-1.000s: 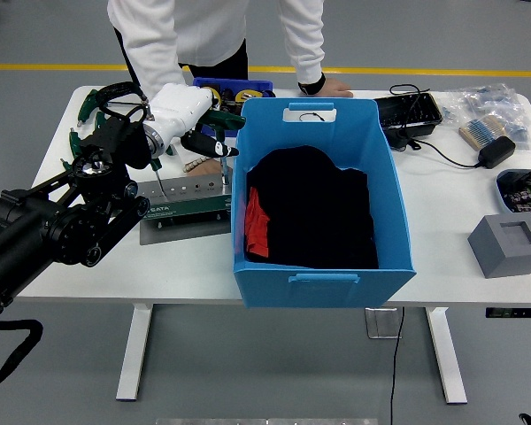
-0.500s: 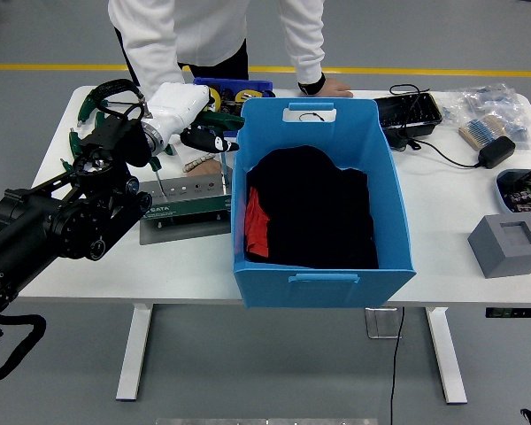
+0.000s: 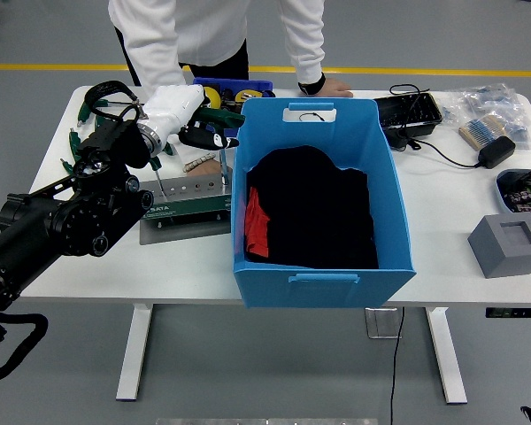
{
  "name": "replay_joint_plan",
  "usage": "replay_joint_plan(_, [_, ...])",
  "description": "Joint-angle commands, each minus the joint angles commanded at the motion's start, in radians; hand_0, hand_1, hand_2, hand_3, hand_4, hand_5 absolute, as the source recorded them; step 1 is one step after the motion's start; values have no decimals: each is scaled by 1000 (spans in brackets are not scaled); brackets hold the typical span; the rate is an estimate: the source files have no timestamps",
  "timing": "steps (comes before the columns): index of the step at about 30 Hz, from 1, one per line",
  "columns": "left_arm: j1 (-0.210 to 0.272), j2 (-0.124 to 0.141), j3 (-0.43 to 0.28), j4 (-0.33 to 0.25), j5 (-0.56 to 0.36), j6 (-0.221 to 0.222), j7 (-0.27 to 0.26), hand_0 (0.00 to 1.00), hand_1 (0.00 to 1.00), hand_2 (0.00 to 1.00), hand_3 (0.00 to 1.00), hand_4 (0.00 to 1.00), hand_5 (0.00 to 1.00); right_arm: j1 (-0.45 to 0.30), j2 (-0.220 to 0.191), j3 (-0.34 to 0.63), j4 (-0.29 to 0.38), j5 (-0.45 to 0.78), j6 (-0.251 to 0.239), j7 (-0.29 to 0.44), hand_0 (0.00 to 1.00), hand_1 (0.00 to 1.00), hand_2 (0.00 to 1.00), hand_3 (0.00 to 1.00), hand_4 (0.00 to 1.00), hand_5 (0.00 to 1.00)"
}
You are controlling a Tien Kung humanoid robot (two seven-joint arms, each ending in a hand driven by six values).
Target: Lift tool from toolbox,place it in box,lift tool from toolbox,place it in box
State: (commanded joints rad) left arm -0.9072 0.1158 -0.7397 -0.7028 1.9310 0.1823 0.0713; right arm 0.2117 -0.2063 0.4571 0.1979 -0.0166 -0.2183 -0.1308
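My left hand [image 3: 195, 124], white with black fingertips, is shut on a green-handled screwdriver [image 3: 223, 119] and holds it above the grey-green toolbox [image 3: 184, 202]. The shaft hangs down close to the toolbox's right end, beside the left wall of the blue box [image 3: 323, 282]. A second screwdriver [image 3: 157, 173] stands upright in the toolbox. The blue box holds black cloth [image 3: 314, 208] and something red [image 3: 257, 226]. My right arm is out of view.
A person stands at the far side, one hand [image 3: 326, 86] resting on the table, the other arm partly hidden behind my hand. Green-handled tools [image 3: 76, 142] lie at far left. A black tray [image 3: 409, 111], power adapter [image 3: 496, 151] and grey block [image 3: 509, 244] sit at right.
My left hand has risen slightly with the screwdriver, drawing its shaft up from the toolbox. The person and the blue box have not moved.
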Motion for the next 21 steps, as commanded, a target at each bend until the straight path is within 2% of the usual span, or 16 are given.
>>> replay_joint_plan(1, [0,0,0,0,-2,2,-1,124,18,55,92,998,608,0,0,0,0,1,0,0,646,631,691,550,780,671])
replay_joint_plan(6, [-1,-2,6,-2,-16,11,-2,124,18,55,92,998,608,0,-1,0,-1,0,0,0,646,631,691,550,780,671])
replay_joint_plan(7, [-1,-2,7,-2,-17,11,-3,100,2,23,60,998,596,0,-1,0,-1,0,0,0,646,631,691,550,780,672])
replay_joint_plan(12, [-1,2,14,-7,-35,18,-17,100,2,23,60,998,596,0,0,1,-1,1,0,1,646,631,691,550,780,672])
replay_joint_plan(13, [-1,3,15,-7,-39,19,-19,87,2,7,31,998,685,-1,0,1,-1,1,-1,1,646,631,691,550,780,672])
replay_joint_plan(18, [-7,11,18,-18,-48,21,-30,87,2,7,31,998,685,-2,0,3,0,-2,-1,0,646,631,691,550,780,672])
replay_joint_plan(19, [-8,14,19,-22,-48,20,-32,89,2,6,27,872,735,-2,1,5,0,-3,-1,-1,647,631,691,549,780,672])
replay_joint_plan(21, [-11,19,21,-29,-43,15,-34,89,2,6,27,872,735,-3,1,6,0,-4,-1,-1,647,631,691,549,780,672])
